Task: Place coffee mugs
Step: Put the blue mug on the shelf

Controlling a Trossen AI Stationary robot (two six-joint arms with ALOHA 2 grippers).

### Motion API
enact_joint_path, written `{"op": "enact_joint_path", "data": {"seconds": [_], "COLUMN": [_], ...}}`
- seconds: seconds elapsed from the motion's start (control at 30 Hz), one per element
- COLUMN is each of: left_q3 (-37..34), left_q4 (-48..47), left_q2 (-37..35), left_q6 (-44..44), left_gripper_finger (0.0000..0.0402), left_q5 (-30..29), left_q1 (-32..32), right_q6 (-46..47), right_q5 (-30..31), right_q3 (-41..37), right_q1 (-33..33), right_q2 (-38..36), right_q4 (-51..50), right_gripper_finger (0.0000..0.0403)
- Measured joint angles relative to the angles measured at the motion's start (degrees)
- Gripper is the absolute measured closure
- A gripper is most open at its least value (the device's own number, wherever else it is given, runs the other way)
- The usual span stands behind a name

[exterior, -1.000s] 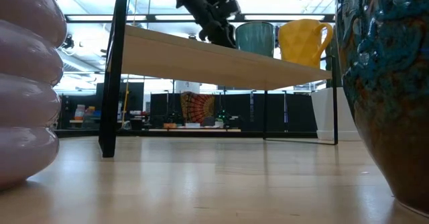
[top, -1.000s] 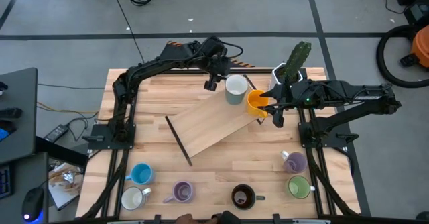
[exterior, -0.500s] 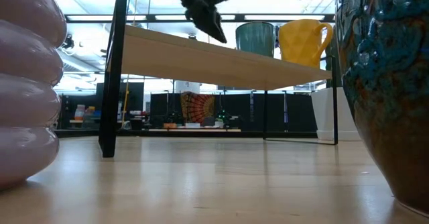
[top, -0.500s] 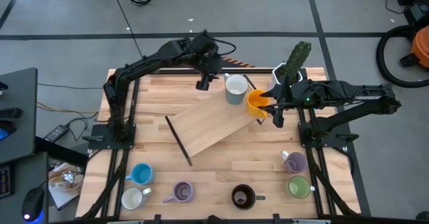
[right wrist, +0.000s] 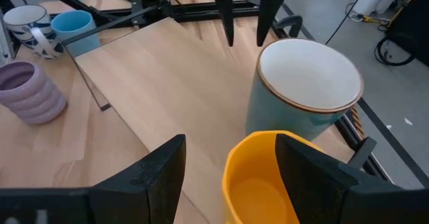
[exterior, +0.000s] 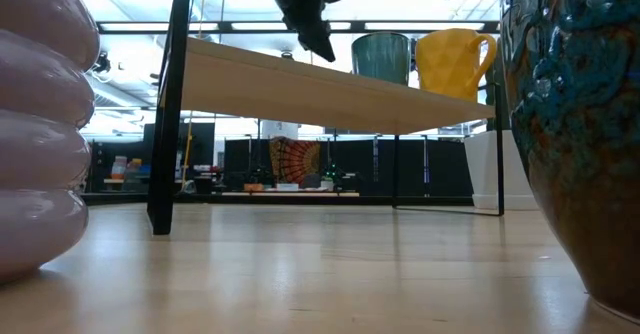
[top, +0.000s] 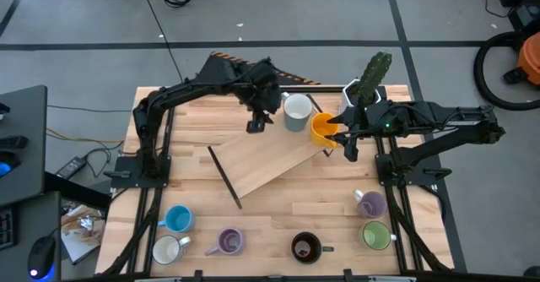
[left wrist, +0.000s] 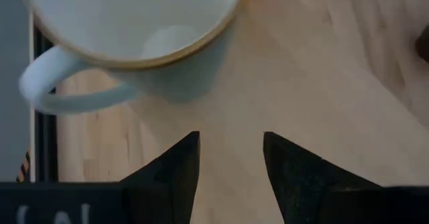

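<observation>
Overhead, you see the left gripper (top: 256, 123) beside the white mug (top: 296, 111) on the raised wooden board (top: 261, 159), the right gripper (top: 344, 140) by the orange mug (top: 323, 129). Your left wrist view shows fingers spread, empty, the mug just ahead. Your right wrist view shows fingers parted at the orange mug's rim, not visibly touching.

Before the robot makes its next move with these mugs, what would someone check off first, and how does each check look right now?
1. Left gripper empty, fingers apart: ok.
2. Pale mug upright on the raised board: ok.
3. Orange mug upright beside it: ok.
4. Right gripper fingers at the orange mug's rim, open: ok.
5. Whether the two mugs touch: cannot tell.
6. Six mugs waiting on the table, including the blue mug: ok.
</observation>
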Motion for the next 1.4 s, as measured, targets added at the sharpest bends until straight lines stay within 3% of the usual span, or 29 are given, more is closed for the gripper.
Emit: {"op": "enact_joint_path", "data": {"seconds": [0.33,0.63,0.87,0.97,1.2,1.4], "left_q3": [0.00,-0.11,-0.32,-6.97,-33.11,-43.88], "left_q4": [-3.03,-6.18,-5.92,-0.88,20.94,33.16], "left_q2": [0.00,-1.41,-3.82,-7.66,-23.39,-30.63], "left_q6": [-5.75,-10.11,-11.65,-12.65,-15.64,-18.50], "left_gripper_finger": [0.0287,0.0319,0.0337,0.0342,0.0349,0.0349], "left_q5": [-3.11,-12.49,-15.88,-17.09,-17.28,-17.28], "left_q1": [-1.96,-7.31,-10.24,-10.83,-10.33,-9.96], "right_q6": [0.75,1.86,2.05,2.05,1.86,2.02], "right_q5": [-0.06,0.72,0.76,0.62,0.53,0.56], "right_q3": [-0.02,-0.02,-0.02,-0.02,-0.02,-0.02], "right_q1": [0.38,1.83,1.86,1.84,1.80,1.62], "right_q2": [-1.35,-2.67,-2.66,-2.64,-2.64,-2.64], "right_q4": [-1.43,-1.29,-1.24,-1.24,-0.14,0.27], "right_gripper_finger": [0.0167,0.0167,0.0167,0.0167,0.0167,0.0167]}}
